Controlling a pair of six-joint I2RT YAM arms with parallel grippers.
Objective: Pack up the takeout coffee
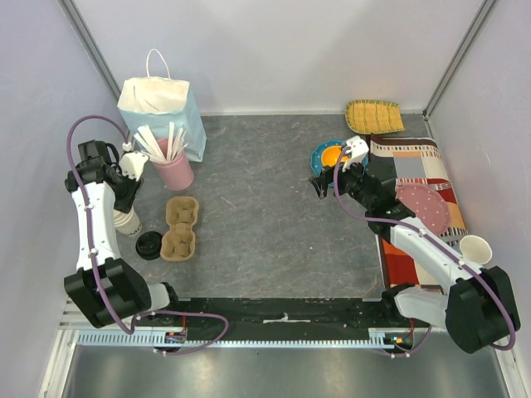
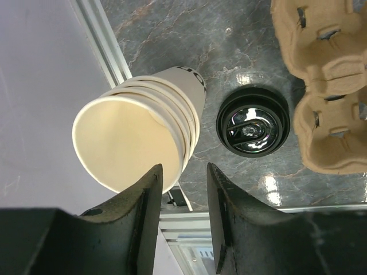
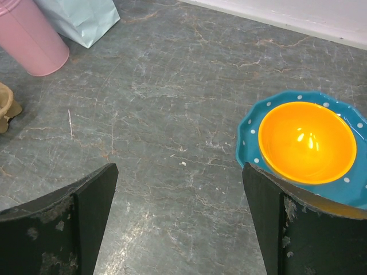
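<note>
No lidded takeout coffee is in view. A stack of lidless cream paper cups (image 2: 137, 137) stands near the table's left edge (image 1: 126, 222). A round black lid (image 2: 252, 129) lies flat on the table beside it (image 1: 148, 245). My left gripper (image 2: 182, 172) hangs just over the stack (image 1: 126, 207). Its jaws are narrowed but apart, and the top cup's near rim sits at the tip of the left finger (image 2: 146, 195). My right gripper (image 3: 180, 172) is wide open over bare table (image 1: 319, 184), holding nothing.
A brown cardboard cup carrier (image 1: 180, 228) lies right of the lid. Behind stand a pink cup of white sticks (image 1: 172, 170) and a pale blue paper bag (image 1: 162, 112). A teal plate (image 3: 252, 137) holds an orange bowl (image 3: 307, 140). A striped cloth (image 1: 415, 166) lies at right.
</note>
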